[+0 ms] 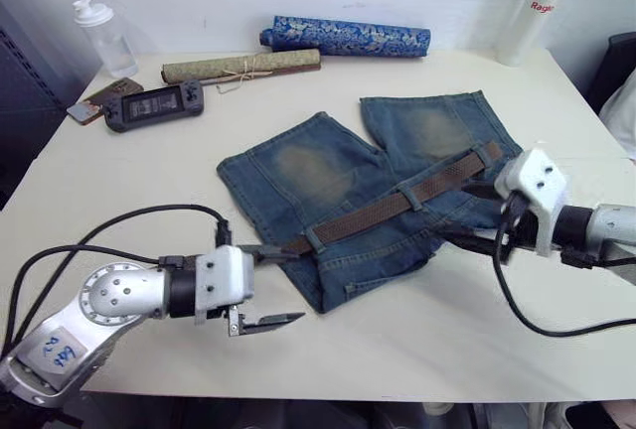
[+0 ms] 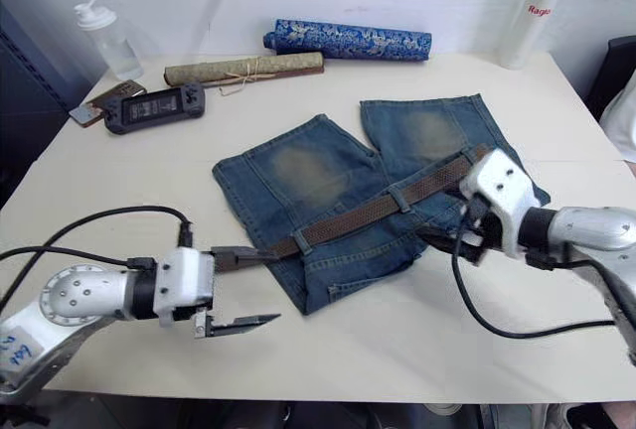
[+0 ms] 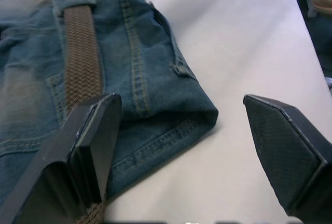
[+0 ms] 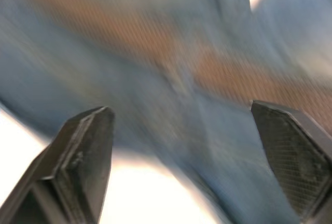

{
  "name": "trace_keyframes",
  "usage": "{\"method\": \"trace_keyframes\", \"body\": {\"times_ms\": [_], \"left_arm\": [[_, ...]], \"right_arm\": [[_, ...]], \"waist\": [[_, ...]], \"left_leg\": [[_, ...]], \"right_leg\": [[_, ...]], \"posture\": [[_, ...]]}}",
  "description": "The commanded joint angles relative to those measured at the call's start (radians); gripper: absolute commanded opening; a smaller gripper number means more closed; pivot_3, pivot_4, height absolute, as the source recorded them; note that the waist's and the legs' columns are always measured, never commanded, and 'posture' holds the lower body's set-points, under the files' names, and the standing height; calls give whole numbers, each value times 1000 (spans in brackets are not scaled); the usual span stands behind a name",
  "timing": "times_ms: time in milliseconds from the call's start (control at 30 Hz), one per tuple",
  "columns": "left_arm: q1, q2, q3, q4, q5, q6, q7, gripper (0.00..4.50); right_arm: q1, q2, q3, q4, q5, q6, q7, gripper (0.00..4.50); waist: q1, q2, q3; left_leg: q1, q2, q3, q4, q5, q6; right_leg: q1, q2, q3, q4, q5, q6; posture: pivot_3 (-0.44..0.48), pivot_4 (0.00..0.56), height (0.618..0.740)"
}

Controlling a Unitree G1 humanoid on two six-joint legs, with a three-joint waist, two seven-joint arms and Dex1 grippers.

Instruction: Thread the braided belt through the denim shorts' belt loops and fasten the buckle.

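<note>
One dark-brown braided belt [image 1: 397, 201] is laid across one pair of faded blue denim shorts [image 1: 338, 186], between two wide-open, empty pincers: left [image 1: 266, 285], right [image 4: 192, 167].

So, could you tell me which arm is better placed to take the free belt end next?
Probably the left. The left gripper is open at the belt end by the shorts corner, one finger over the strap. The right gripper, also open, sits farther along.

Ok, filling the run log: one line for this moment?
braided belt across denim shorts | left gripper open at belt end | right gripper open
</note>
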Motion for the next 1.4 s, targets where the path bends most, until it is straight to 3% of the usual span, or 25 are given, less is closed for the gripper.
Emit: {"method": "trace_keyframes", "body": {"times_ms": [33, 133, 267, 300, 367, 533, 600, 667, 733, 800, 867, 1033, 1233, 1400], "left_arm": [[-56, -61, -77, 48, 138, -3, -14, 4107], [-117, -147, -144, 132, 245, -7, -14, 4107], [-156, -215, -189, 196, 341, -2, -15, 4107], [-159, -228, -189, 204, 347, -5, -22, 3701], [-162, -245, -185, 209, 356, -13, -36, 3296], [-171, -269, -163, 197, 386, -6, -49, 964], [-166, -250, -146, 198, 385, -20, -73, 13], [-157, -225, -124, 204, 378, -38, -105, 0], [-140, -171, -81, 234, 349, -81, -174, 0], [-162, -88, -19, 373, 349, -212, -257, 0], [-219, -48, 1, 536, 414, -352, -256, 0], [-422, -67, 0, 983, 533, -668, -185, 0], [-611, -126, -28, 1331, 648, -907, -109, 0], [-693, -185, -25, 1455, 664, -989, -95, 0]], "right_arm": [[-75, -34, 104, 189, -268, -292, -11, 4425], [-156, -9, 187, 340, -443, -433, -62, 4425], [-194, 43, 225, 441, -523, -514, -84, 4425], [-196, 56, 223, 454, -528, -515, -84, 4500], [-191, 75, 210, 463, -524, -513, -79, 4500], [-170, 81, 181, 451, -495, -497, -24, 2179], [-160, 87, 168, 428, -468, -475, 7, 1035], [-151, 97, 156, 397, -434, -448, 41, 47], [-127, 119, 133, 316, -367, -367, 92, 47], [-90, 161, 117, 147, -260, -190, 147, 47], [-76, 204, 114, 8, -192, -36, 170, 47], [-109, 333, 179, -240, -147, 270, 129, 47], [-217, 451, 301, -173, -308, 343, -5, 47], [-242, 404, 346, -15, -440, 206, -54, 47]], "waist": [[-1, 1, 2], [0, 1, 4], [2, -6, 1], [1, -9, -1], [0, -13, -3], [0, -14, -4], [0, -14, -4], [0, -14, -4], [0, -14, -4], [-1, -14, -4], [-4, -13, -4], [-2, -11, -4], [1, -11, -4], [2, -13, -5]], "left_leg": [[0, 0, 1, 0, 0, 0], [0, 0, 4, 1, 0, 0], [-1, 1, 4, 4, 0, 0], [-1, 1, 4, 4, 0, 0], [0, 1, 3, 5, 0, 0], [0, 1, 3, 6, 0, 0], [0, 1, 4, 6, 0, 0], [0, 1, 3, 6, 0, 0], [0, 1, 3, 6, 0, 0], [0, 1, 2, 6, 0, 0], [0, 7, 2, 5, -1, 0], [3, 11, 2, 4, -1, 1], [1, 7, -1, 4, -1, -1], [1, 6, -1, 4, -1, -2]], "right_leg": [[-1, 0, 1, 0, 0, 0], [-1, 0, 3, 0, 1, 1], [-1, 0, 3, 1, 2, 2], [0, 0, 3, 1, 2, 2], [0, 0, 3, 2, 2, 2], [0, 0, 4, 3, 3, 2], [0, 0, 4, 4, 3, 2], [0, 0, 4, 4, 3, 2], [-1, 0, 4, 5, 3, 2], [-2, 0, 3, 7, 2, 2], [-3, 3, 0, 9, 2, 2], [-3, 5, -2, 12, -1, -5], [-4, 4, -2, 11, 5, 9], [-3, 4, -2, 11, 6, 11]], "posture": [[0, 150, 637], [0, 150, 637], [0, 150, 637], [0, 150, 637], [0, 150, 637], [0, 150, 637], [0, 150, 637], [0, 150, 637], [0, 150, 637], [0, 150, 637], [0, 150, 637], [0, 150, 637], [0, 150, 637], [0, 150, 637]]}}
